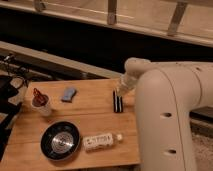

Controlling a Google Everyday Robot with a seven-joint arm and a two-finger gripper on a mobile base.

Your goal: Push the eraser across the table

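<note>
The eraser (118, 102) is a dark narrow block with a pale stripe, lying lengthwise near the right edge of the wooden table (90, 117). My gripper (121, 90) reaches down from the big white arm (165, 110) at the right and sits at the eraser's far end, some way above it. The arm hides the table's right edge.
A blue-grey sponge-like object (68, 93) lies at the back middle. A clear cup with a red item (40, 102) stands at the left. A black bowl (60, 140) and a white bottle lying on its side (102, 140) are at the front. Dark cables (10, 90) hang at the left.
</note>
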